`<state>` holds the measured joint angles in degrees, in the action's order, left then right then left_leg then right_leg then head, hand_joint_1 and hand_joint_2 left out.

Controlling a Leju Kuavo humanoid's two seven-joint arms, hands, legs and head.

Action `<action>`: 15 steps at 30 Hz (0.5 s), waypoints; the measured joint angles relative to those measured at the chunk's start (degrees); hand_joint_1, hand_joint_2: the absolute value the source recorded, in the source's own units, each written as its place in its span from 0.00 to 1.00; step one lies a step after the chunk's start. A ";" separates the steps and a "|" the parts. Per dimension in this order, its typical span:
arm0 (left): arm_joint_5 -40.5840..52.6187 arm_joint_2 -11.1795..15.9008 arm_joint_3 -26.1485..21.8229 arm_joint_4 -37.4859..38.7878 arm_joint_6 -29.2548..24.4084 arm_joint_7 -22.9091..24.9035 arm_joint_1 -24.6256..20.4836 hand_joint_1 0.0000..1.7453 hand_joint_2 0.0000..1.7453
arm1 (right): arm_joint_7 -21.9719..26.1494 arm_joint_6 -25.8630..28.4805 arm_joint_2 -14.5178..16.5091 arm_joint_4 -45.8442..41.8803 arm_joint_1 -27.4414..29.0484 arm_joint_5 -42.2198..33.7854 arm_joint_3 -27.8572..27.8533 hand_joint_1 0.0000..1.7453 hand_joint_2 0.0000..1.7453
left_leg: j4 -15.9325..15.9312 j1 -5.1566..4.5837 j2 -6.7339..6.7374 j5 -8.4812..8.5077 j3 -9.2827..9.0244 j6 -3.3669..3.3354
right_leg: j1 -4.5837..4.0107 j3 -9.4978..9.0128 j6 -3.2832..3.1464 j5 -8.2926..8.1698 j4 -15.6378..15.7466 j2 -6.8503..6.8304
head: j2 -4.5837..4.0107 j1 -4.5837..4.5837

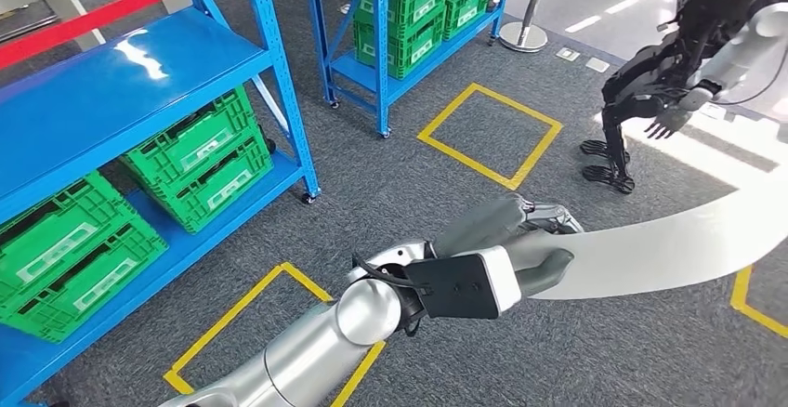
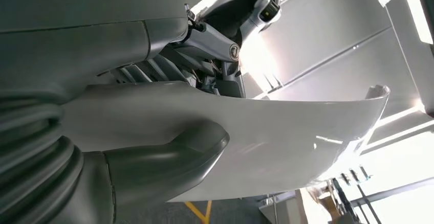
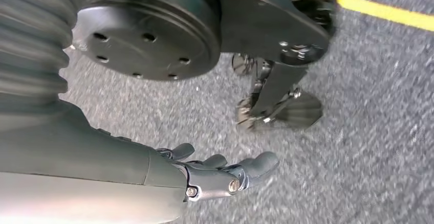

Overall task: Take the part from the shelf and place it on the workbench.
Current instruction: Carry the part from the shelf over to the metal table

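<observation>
The part [image 1: 669, 244] is a long, curved, pale grey panel. My left hand [image 1: 520, 240] grips one end of it above the grey carpet, and the rest of the panel runs off the right side of the head view. In the left wrist view the thick thumb [image 2: 169, 165] presses on the panel [image 2: 297, 142], with the darker fingers behind it. My right hand [image 3: 220, 175] hangs over the floor with its fingers loosely spread and nothing in it.
A blue shelf [image 1: 121, 82] with green crates [image 1: 200, 161] stands at the left, and a second blue shelf [image 1: 400, 17] at the back. Yellow tape squares [image 1: 491, 134] mark the carpet. A black humanoid robot [image 1: 678, 63] stands at the far right.
</observation>
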<state>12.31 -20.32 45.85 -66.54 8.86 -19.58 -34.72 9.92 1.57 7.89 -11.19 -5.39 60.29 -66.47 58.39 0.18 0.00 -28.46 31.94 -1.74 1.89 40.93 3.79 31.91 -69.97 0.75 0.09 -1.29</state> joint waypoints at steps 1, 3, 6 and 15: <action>0.00 0.01 -0.01 0.08 0.22 0.04 0.06 1.00 1.00 | 0.11 -0.04 0.00 0.00 0.01 0.08 0.00 0.00 1.00 | 0.03 -0.11 0.63 -0.03 0.03 -0.07 | -0.01 1.38 0.02 1.03 -3.09 -0.10 | 0.00 0.02; -0.02 0.02 -0.02 0.16 0.71 0.23 0.13 1.00 1.00 | 0.37 -0.08 -0.01 0.00 0.10 0.17 0.00 0.00 1.00 | 0.20 -0.23 1.75 -0.15 0.06 -0.14 | -0.02 1.22 -0.04 0.08 -3.47 -0.29 | 0.00 0.03; -0.14 0.00 -0.04 0.04 1.13 0.34 0.10 1.00 1.00 | 0.69 -0.02 -0.02 0.00 0.02 0.25 0.00 0.00 1.00 | 0.76 -0.42 2.92 -0.61 0.10 0.27 | -0.28 -4.63 -0.57 -4.28 7.23 -2.09 | 0.00 0.08; 0.43 0.07 -0.10 -1.10 1.08 -0.52 0.27 1.00 1.00 | 1.85 0.03 0.07 0.00 -0.11 0.26 0.00 0.00 1.00 | 11.22 -0.32 0.70 -6.97 4.49 2.78 | -0.17 -6.02 -3.07 -5.45 11.16 -0.59 | 0.00 -0.42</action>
<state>12.74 -20.25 45.75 -67.64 9.94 -20.10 -34.45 11.77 1.60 7.96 -11.19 -5.50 60.54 -66.47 69.61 -0.14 0.70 -35.42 36.43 1.03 1.73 34.91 0.73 26.46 -58.81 0.16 0.09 -1.70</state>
